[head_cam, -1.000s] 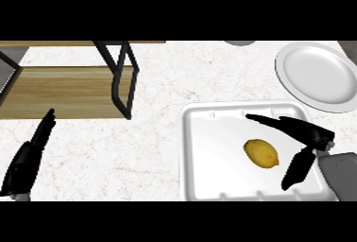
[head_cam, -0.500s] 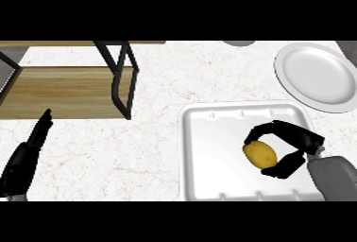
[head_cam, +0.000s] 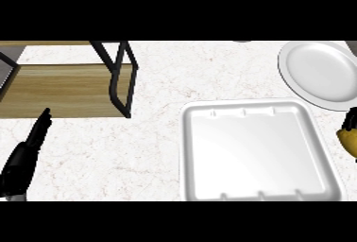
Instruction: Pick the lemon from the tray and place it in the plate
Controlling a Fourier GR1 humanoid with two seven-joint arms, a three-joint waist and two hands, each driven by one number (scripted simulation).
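Head view, left to right: your left hand [head_cam: 24,158] rests by the bench's [head_cam: 160,71] left edge, fingers straight. The tray [head_cam: 254,151] lies bare, since your right hand [head_cam: 349,125], fingers curled around the lemon [head_cam: 348,141], carries it off the tray's right rim, below the plate [head_cam: 319,73]. No writing shows.

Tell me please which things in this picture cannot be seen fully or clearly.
- Lemon, head view: only a yellow part shows at the right edge; the edge cuts off the rest.
- Right hand, head view: cut off by the right edge, only some dark fingers show around the lemon.
- Plate, head view: its right rim is cut off by the edge.
- Left hand, head view: seen side-on at the lower left; its palm is hidden.
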